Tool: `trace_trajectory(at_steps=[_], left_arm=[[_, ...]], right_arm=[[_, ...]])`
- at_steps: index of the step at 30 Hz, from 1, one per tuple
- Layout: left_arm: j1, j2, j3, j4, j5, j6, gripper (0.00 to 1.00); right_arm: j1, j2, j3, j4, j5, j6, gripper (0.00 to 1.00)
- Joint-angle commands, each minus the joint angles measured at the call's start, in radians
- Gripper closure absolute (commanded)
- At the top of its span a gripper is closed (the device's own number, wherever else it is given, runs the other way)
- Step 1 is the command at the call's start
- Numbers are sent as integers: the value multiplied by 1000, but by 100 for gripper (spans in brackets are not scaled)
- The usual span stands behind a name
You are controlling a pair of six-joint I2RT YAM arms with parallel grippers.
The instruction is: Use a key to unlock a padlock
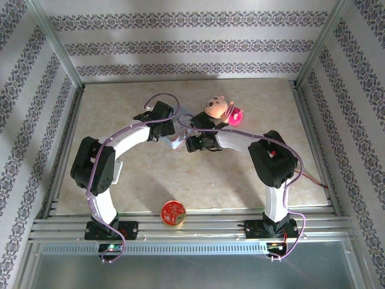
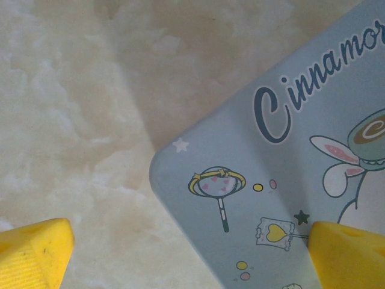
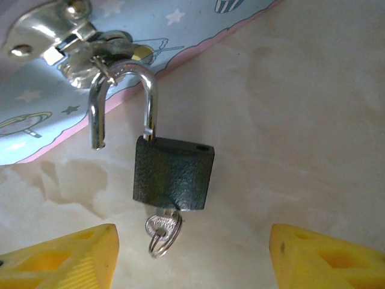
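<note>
Right wrist view: the right hand (image 3: pixel 192 259) has its two yellow fingertips (image 3: pixel 66 256) well apart, with bare desk (image 3: pixel 289 120) between them. It holds nothing.

- The padlock (image 3: pixel 174 171) lies just ahead of the right hand, roughly on the line midway between the fingertips and clear of both.
- Dark textured body, with the silvery shackle (image 3: pixel 149 102) pointing away from the hand.
- Shackle is sprung. One leg sits in the body. The other, on the hand's left, hangs free with its notched end out of its hole, which shows empty on the body's top face.
- The shackle loop passes through the shiny hasp (image 3: pixel 54 27) on the pale blue tin (image 3: pixel 36 114), which lies beyond the padlock and to the hand's left.
- The key (image 3: pixel 161 224) sits in the end of the body nearest the hand. Only its head shows, with a small split ring (image 3: pixel 157 244) hanging from it. Key and ring lie between padlock and hand, touching neither fingertip.

Left wrist view: the left hand (image 2: pixel 189 253) has its fingertips spread wide and grips nothing.

- A corner of the blue tin's printed lid lies ahead of it.
- One fingertip is over the lid and the other over the desk. Contact cannot be judged.

Top view: both arms reach to mid-desk and meet over the tin.

- A round red tin (image 1: pixel 173 213) sits well behind both hands, near the arm bases.
- A small pig-faced toy (image 1: pixel 214 107) sits just beyond the right hand.
</note>
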Motion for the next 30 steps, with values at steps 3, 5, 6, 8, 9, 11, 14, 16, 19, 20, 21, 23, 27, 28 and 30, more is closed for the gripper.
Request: trace_trajectory(at_steps=[3, 5, 6, 8, 9, 11, 14, 16, 19, 20, 21, 23, 27, 28, 30], left_arm=[[24, 41, -1, -74, -11, 8, 1], [23, 42, -6, -74, -6, 7, 1], [23, 41, -9, -74, -4, 4, 1], [24, 39, -16, -71, -3, 0, 1], [23, 40, -19, -69, 0, -2, 1], [24, 40, -23, -65, 2, -5, 1], [24, 42, -22, -67, 5, -7, 1], [23, 44, -19, -66, 7, -7, 1], [22, 44, -17, -64, 9, -7, 1], [22, 46, -16, -65, 9, -7, 1], [23, 45, -16, -66, 9, -7, 1], [23, 45, -15, -69, 8, -9, 1], [24, 44, -14, -72, 3, -7, 1], [23, 45, -14, -74, 2, -7, 1], [23, 45, -14, -76, -2, -7, 1]], right_arm=[[15, 30, 44, 47, 12, -3, 33], [15, 34, 47, 59, 0, 1, 32], [17, 37, 49, 66, -4, 4, 32], [18, 44, 51, 72, -8, 14, 31], [17, 50, 54, 72, -8, 19, 31], [19, 64, 63, 66, 2, 28, 31], [22, 84, 73, 57, 30, 32, 31], [24, 94, 74, 56, 37, 26, 31], [30, 108, 82, 48, 60, 16, 33], [32, 111, 85, 43, 68, 14, 33], [33, 115, 88, 38, 76, 12, 35], [36, 119, 89, 36, 82, 13, 37], [43, 122, 86, 41, 90, 20, 47], [46, 122, 83, 42, 93, 23, 50], [50, 121, 79, 44, 96, 30, 56]])
